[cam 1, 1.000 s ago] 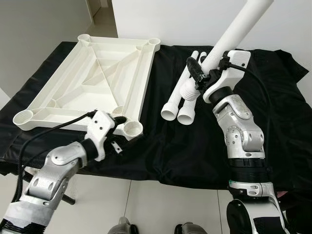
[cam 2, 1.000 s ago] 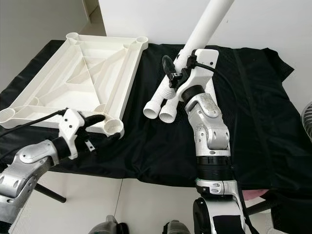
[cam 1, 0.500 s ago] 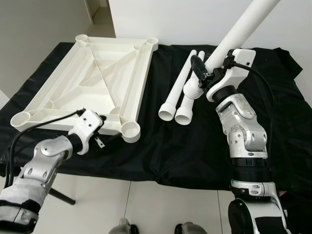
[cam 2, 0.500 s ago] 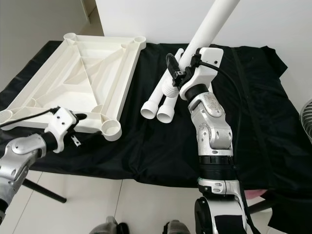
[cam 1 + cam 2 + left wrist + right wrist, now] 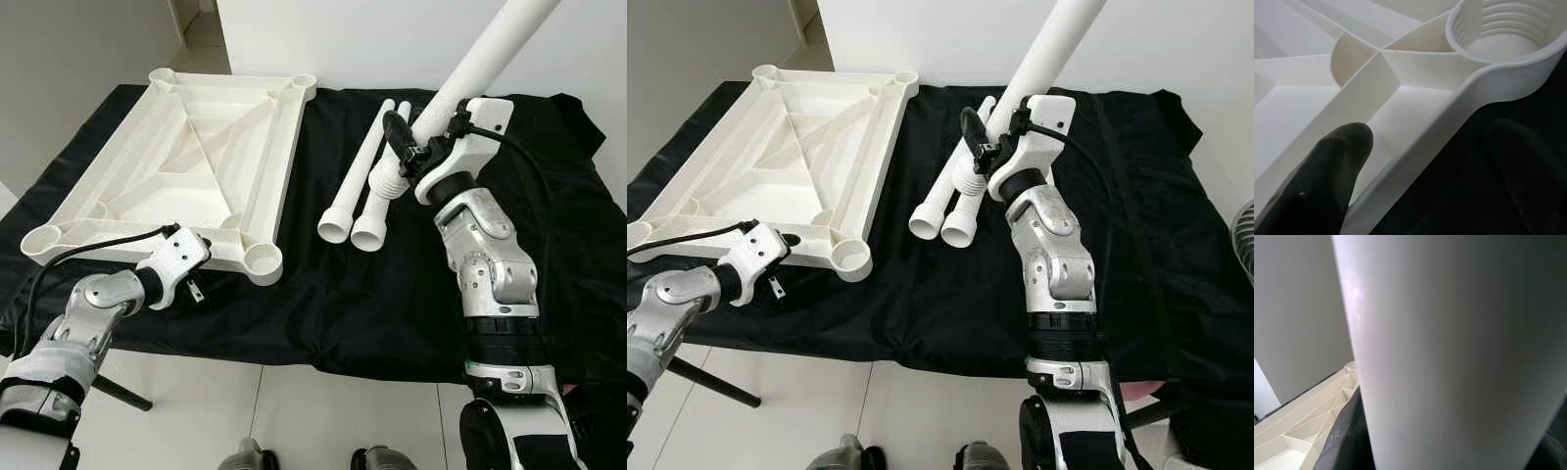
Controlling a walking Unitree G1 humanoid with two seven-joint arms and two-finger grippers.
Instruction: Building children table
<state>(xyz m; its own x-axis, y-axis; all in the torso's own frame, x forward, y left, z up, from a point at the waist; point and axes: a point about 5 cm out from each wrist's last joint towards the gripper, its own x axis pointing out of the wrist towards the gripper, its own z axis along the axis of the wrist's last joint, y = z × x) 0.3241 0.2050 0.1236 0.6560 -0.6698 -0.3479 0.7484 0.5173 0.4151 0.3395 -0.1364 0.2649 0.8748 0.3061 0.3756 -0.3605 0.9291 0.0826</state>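
The white tabletop lies upside down on the left of the black-covered table, with a threaded socket at each corner. My left gripper is open at its near rim, just left of the front right socket. One finger sits inside the rim, the other over the cloth outside. My right gripper is shut on a white leg, held tilted up toward the back right, its ribbed end low over the cloth. Two more legs lie side by side below it.
The black cloth hangs over the table's front edge, and the far right of the table is bare cloth. A white wall stands right behind the table. White floor tiles lie in front.
My left gripper has drawn back from the front right corner socket to the near rim just left of it. The right arm keeps the leg raised, almost unmoved.
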